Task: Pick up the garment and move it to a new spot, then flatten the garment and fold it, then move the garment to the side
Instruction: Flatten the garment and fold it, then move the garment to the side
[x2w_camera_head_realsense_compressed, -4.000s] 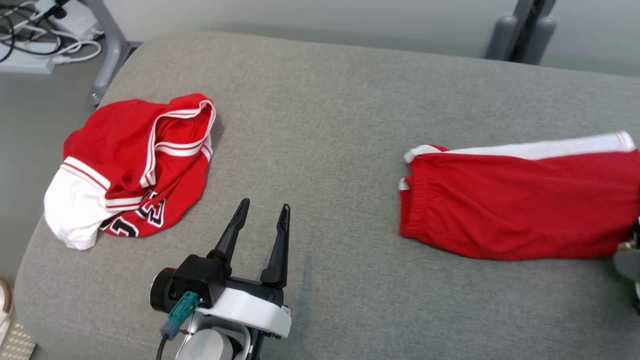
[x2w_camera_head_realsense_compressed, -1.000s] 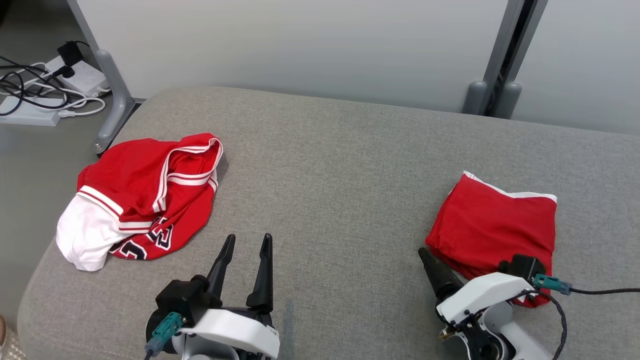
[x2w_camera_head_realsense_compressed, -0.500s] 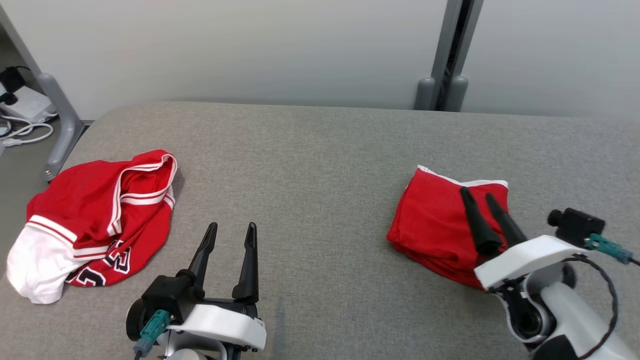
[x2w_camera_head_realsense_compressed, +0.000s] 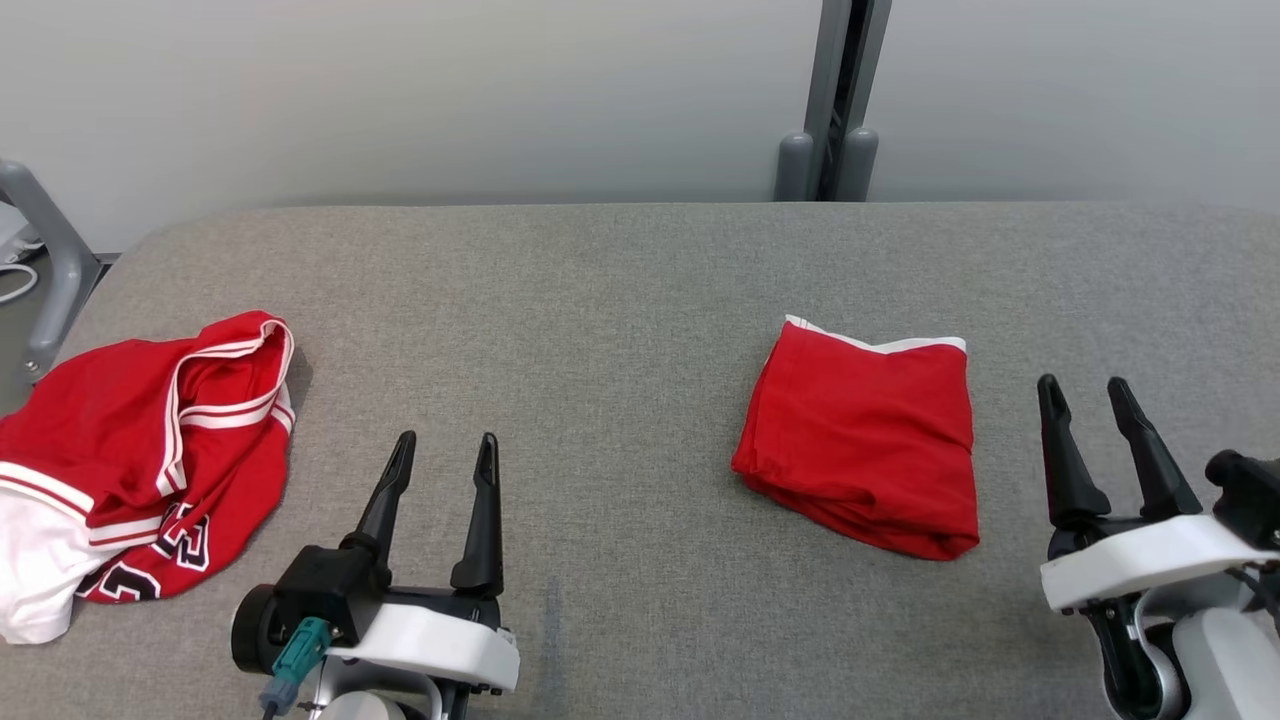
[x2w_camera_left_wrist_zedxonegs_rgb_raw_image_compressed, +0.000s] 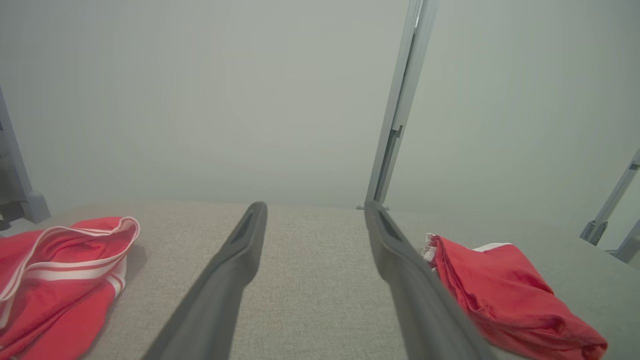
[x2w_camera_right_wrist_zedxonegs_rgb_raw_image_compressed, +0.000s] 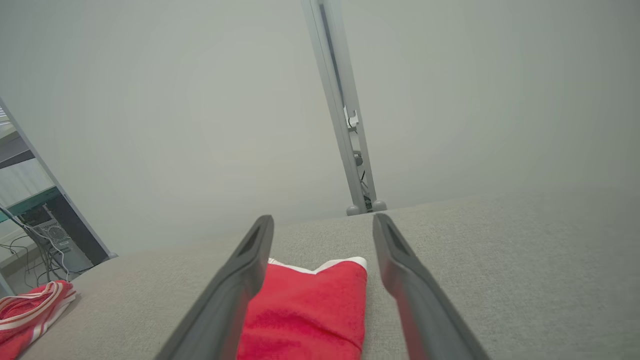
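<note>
The garment (x2w_camera_head_realsense_compressed: 865, 440) is a pair of red shorts with a white edge, lying folded into a small square on the grey cushion (x2w_camera_head_realsense_compressed: 620, 290), right of centre. My right gripper (x2w_camera_head_realsense_compressed: 1082, 385) stands open to the right of it, apart from the cloth, with nothing between its fingers. In the right wrist view the garment (x2w_camera_right_wrist_zedxonegs_rgb_raw_image_compressed: 310, 310) lies low between and left of the open fingers of the right gripper (x2w_camera_right_wrist_zedxonegs_rgb_raw_image_compressed: 322, 217). My left gripper (x2w_camera_head_realsense_compressed: 445, 440) rests open near the front edge, well left of the garment. The left wrist view has the garment (x2w_camera_left_wrist_zedxonegs_rgb_raw_image_compressed: 500, 285) to the right of the left gripper (x2w_camera_left_wrist_zedxonegs_rgb_raw_image_compressed: 315, 206).
A crumpled red jersey (x2w_camera_head_realsense_compressed: 150, 430) with white trim and dark numbers lies at the cushion's left end, also seen as the jersey (x2w_camera_left_wrist_zedxonegs_rgb_raw_image_compressed: 60, 270) and the jersey (x2w_camera_right_wrist_zedxonegs_rgb_raw_image_compressed: 30, 310). A grey partition wall with an upright post (x2w_camera_head_realsense_compressed: 835, 100) stands behind the cushion.
The head camera has turned, shifting the whole picture. My right gripper, which hung over the folded garment, has drawn back to its right side. The left gripper stays put.
</note>
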